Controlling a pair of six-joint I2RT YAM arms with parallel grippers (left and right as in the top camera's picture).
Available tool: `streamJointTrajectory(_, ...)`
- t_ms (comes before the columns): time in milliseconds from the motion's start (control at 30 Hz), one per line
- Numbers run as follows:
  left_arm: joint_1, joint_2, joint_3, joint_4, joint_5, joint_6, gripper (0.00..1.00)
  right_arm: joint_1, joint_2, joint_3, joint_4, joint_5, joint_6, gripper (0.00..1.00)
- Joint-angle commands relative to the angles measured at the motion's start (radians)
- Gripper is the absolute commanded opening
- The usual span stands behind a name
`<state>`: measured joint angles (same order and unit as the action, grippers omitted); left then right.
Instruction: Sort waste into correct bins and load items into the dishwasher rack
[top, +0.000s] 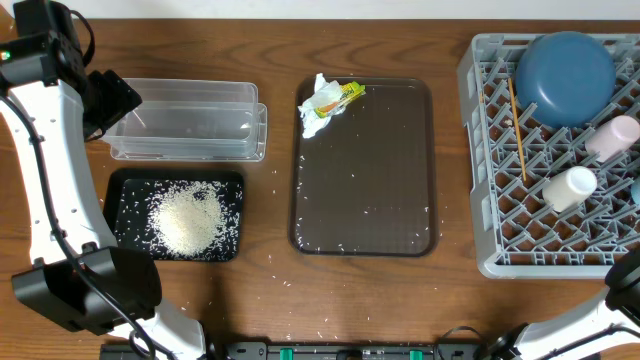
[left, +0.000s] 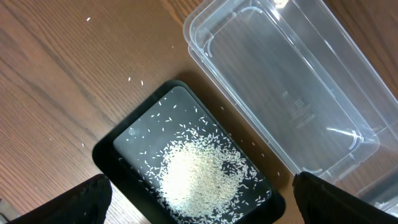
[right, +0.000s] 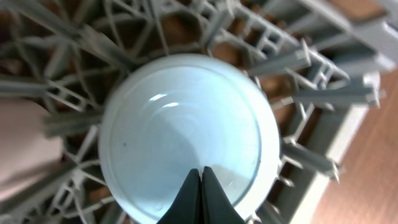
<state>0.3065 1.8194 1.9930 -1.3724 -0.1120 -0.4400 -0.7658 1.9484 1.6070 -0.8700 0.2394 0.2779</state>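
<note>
Rice (top: 185, 222) lies piled in the black tray (top: 115, 182), also seen in the left wrist view (left: 199, 177). The clear tub (top: 190, 120) behind it holds nothing. My left gripper (left: 199, 208) is open and empty, high over the black tray and tub. The tissue (top: 316, 120) and yellow wrapper (top: 342, 96) lie on the brown tray (top: 365, 200). The rack (top: 480, 150) holds the dark-blue bowl (top: 565, 65), chopsticks (top: 518, 130), pink cup (top: 615, 135), white cup (top: 570, 187) and light-blue bowl (right: 186, 130). My right gripper (right: 201, 169) is shut and empty just over that bowl.
Stray rice grains lie on the brown tray and on the wooden table (top: 270, 262) in front of it. The left arm (top: 40, 200) stands along the table's left edge. The right arm's base (top: 625, 290) shows at the bottom right.
</note>
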Motion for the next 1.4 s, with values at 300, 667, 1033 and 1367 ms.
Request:
streamJointTrajectory(300,0.003,-0.002,0.005,-0.003,-0.012,0.009,0.96,-0.069,-0.080,-0.003,-0.128,0.015,0.092,0.01)
streamJointTrajectory(667,0.003,-0.002,0.005,-0.003,-0.012,0.009,0.96,-0.063,-0.419,-0.003,-0.042,-0.802,-0.027,0.06)
streamJointTrajectory(1033,0.003,-0.002,0.005,-0.003,-0.012,0.009,0.96,0.093,-0.508,-0.003,-0.092,-1.136,-0.051,0.99)
streamJointTrajectory(1367,0.003,-0.002,0.005,-0.003,-0.012,0.009,0.96,0.111,-0.506,-0.003,-0.100,-0.603,-0.051,0.99)
